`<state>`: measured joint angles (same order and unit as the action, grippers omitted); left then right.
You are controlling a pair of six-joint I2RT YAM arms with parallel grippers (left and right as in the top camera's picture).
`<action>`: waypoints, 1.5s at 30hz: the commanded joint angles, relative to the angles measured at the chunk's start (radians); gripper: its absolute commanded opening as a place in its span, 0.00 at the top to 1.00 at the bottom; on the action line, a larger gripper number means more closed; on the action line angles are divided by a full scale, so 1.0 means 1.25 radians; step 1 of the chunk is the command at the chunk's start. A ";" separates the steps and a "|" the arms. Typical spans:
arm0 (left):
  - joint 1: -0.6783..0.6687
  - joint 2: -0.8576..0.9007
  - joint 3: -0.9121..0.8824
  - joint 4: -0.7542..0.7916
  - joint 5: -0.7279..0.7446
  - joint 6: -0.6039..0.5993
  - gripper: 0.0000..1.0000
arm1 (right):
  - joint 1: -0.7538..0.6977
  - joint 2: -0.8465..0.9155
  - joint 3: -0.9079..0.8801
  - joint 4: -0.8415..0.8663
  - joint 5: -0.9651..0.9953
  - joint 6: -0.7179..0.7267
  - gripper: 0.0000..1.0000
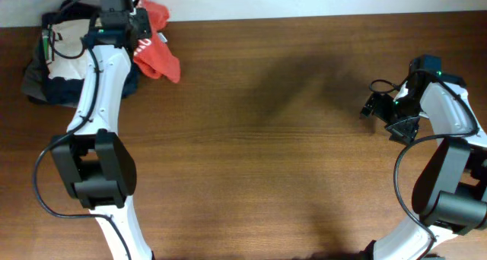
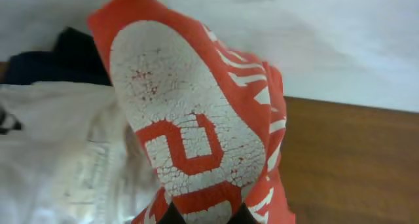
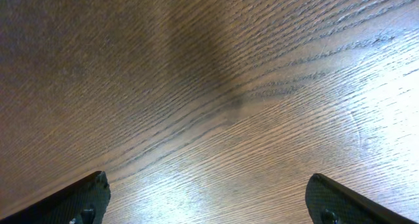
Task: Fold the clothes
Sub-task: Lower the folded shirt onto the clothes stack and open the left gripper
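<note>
The orange-red T-shirt lies bunched at the table's far left edge, part of it lifted. In the left wrist view its cracked white lettering fills the middle. My left gripper is shut on the T-shirt; its two fingertips pinch the cloth at the bottom edge. My right gripper hovers at the right side of the table, far from the shirt. Its fingers are wide apart with only bare wood between them.
A pile of white, navy and grey garments sits at the far left corner, next to the shirt, and shows in the left wrist view. A white wall runs along the table's back edge. Brown wooden table.
</note>
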<state>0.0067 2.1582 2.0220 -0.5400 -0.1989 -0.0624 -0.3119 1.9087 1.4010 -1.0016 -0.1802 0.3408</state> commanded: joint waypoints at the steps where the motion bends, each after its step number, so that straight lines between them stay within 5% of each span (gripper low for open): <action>1: 0.020 -0.006 0.025 0.026 -0.038 -0.047 0.99 | -0.003 -0.001 0.011 0.000 0.010 0.004 0.01; 27: 0.140 -0.049 0.096 0.023 -0.152 -0.070 0.99 | -0.003 -0.001 0.011 0.000 0.010 0.004 0.01; 36: 0.191 0.055 0.096 0.001 -0.193 -0.069 0.99 | -0.003 -0.001 0.011 0.000 0.010 0.004 0.01; 39: 0.229 0.088 0.096 -0.012 -0.194 -0.063 0.67 | -0.003 -0.001 0.011 0.000 0.010 0.004 0.01; 40: 0.238 0.093 0.096 -0.023 -0.195 -0.061 0.45 | -0.003 -0.001 0.011 0.000 0.010 0.004 0.01; 41: 0.242 0.092 0.096 -0.024 -0.195 -0.037 0.33 | -0.003 -0.001 0.011 0.000 0.010 0.004 0.01; 43: 0.240 0.086 0.115 -0.031 -0.195 0.010 0.24 | -0.003 -0.001 0.011 0.000 0.010 0.004 0.01; 45: 0.229 0.077 0.154 -0.068 -0.182 0.009 0.30 | -0.003 -0.001 0.011 0.000 0.010 0.004 0.01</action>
<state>0.3141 2.2688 2.1376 -0.5926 -0.4278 -0.0937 -0.3119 1.9087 1.4010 -1.0016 -0.1802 0.3401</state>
